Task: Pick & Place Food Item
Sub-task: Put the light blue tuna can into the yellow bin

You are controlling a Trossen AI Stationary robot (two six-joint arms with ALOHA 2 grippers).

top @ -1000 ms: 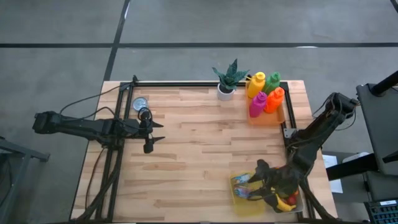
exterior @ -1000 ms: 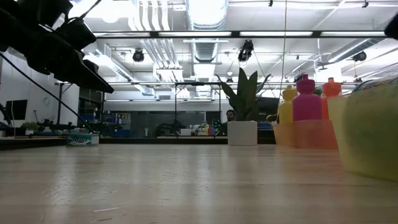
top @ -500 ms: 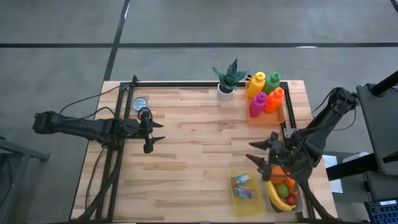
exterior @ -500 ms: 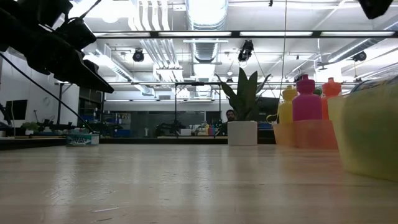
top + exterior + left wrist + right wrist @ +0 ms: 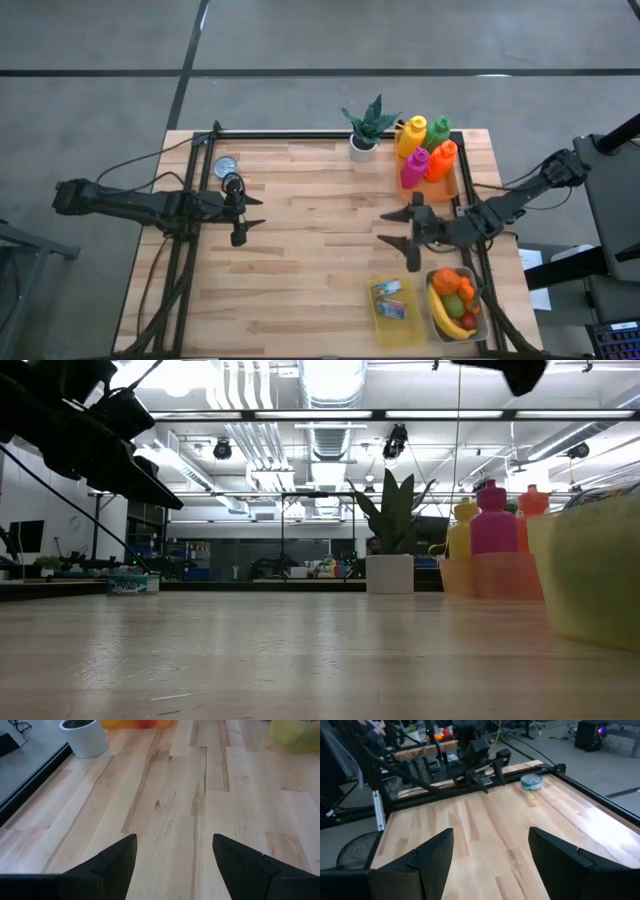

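Now I see the right gripper [image 5: 399,240] open and empty above the table [image 5: 320,290]. The left gripper [image 5: 250,212] is open too, holding nothing. In the low view the yellow bin [image 5: 598,572] is cut off.

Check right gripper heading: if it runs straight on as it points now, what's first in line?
Likely the left gripper. The right gripper, fingers open and empty, points across bare table; its wrist view shows the left arm straight ahead, round tin off to one side. Height match unclear.
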